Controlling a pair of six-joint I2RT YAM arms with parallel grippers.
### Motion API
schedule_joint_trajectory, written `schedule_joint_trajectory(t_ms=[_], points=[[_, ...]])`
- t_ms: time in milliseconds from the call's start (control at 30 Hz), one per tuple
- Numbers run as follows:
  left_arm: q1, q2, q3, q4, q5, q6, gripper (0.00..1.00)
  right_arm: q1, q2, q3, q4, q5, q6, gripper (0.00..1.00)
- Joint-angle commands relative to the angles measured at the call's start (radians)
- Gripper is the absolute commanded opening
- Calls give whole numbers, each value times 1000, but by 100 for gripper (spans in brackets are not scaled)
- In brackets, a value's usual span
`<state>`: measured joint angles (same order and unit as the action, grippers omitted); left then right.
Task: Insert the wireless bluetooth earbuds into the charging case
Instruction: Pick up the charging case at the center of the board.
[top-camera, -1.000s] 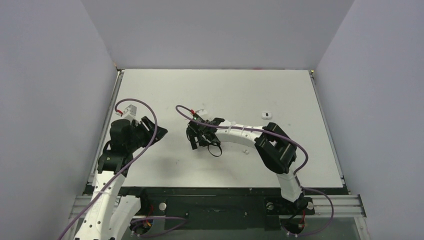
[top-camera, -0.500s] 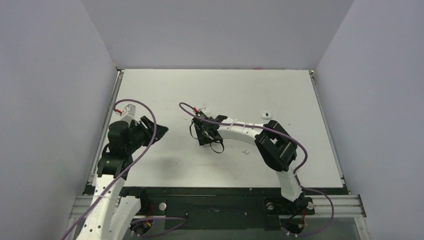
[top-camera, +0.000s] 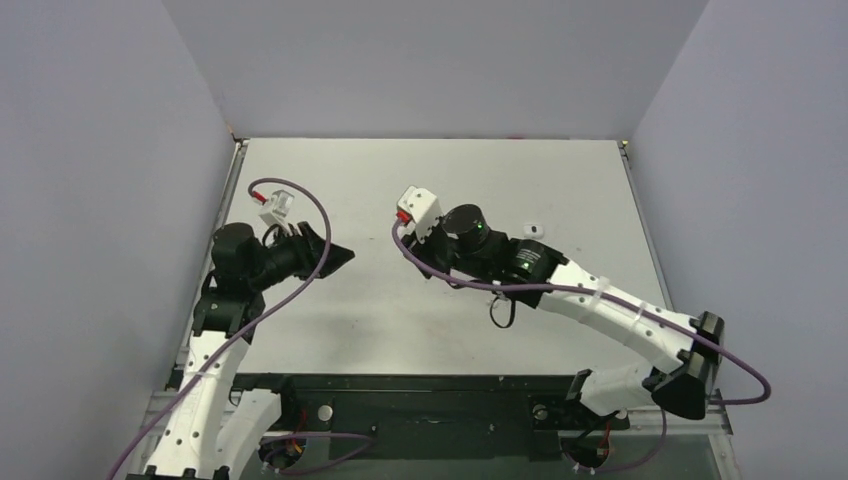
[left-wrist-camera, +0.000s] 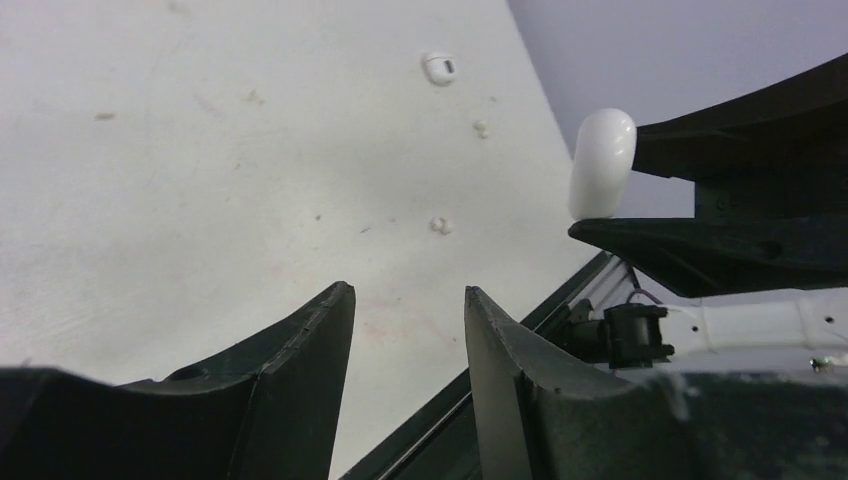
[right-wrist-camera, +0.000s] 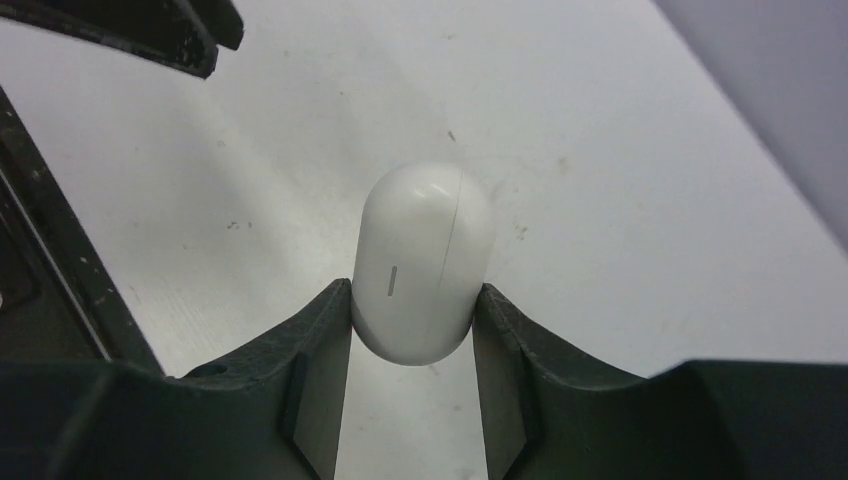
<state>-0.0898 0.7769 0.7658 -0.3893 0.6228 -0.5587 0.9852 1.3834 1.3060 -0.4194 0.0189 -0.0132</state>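
clamping the closed charging case (right-wrist-camera: 425, 250) in the right pincer (right-wrist-camera: 412, 300) raised off the surface (left-wrist-camera: 200, 150), with the left pincer (left-wrist-camera: 407, 292) partly parted and empty, and the tiny earbuds (left-wrist-camera: 439, 225) lying loose on it.

The case (right-wrist-camera: 425, 265) is a glossy white pebble, lid closed, with a thin seam along its length and a small slit on its face. It is pinched at its lower end by the right gripper (right-wrist-camera: 412, 292), above the table (right-wrist-camera: 600, 150). The earbuds (left-wrist-camera: 438, 225) are tiny white bits lying loose and apart on the table.
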Motion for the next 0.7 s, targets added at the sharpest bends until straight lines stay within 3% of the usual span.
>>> schedule_joint_trajectory(t_ms=[0, 33, 133, 200, 300, 500, 667], points=[[0, -57, 62, 260, 227, -41, 42, 31, -104, -54, -23, -11, -356, 0], [-2, -69, 50, 338, 257, -59, 43, 47, -138, -61, -15, -7, -417, 0], [-60, -70, 86, 339, 270, 4, 42, 73, -194, -55, 1, 20, -499, 0], [-148, -49, 147, 139, 214, 167, 42, 86, -201, -35, 2, 40, -535, 0], [-281, -6, 211, 11, 126, 296, 42, 105, -194, -8, -2, 83, -589, 0], [-319, 25, 276, 43, 85, 150, 43, 170, -174, 26, -10, 176, -644, 0], [-396, 58, 289, 20, 13, 152, 43, 225, -162, 54, -4, 207, -670, 0]])
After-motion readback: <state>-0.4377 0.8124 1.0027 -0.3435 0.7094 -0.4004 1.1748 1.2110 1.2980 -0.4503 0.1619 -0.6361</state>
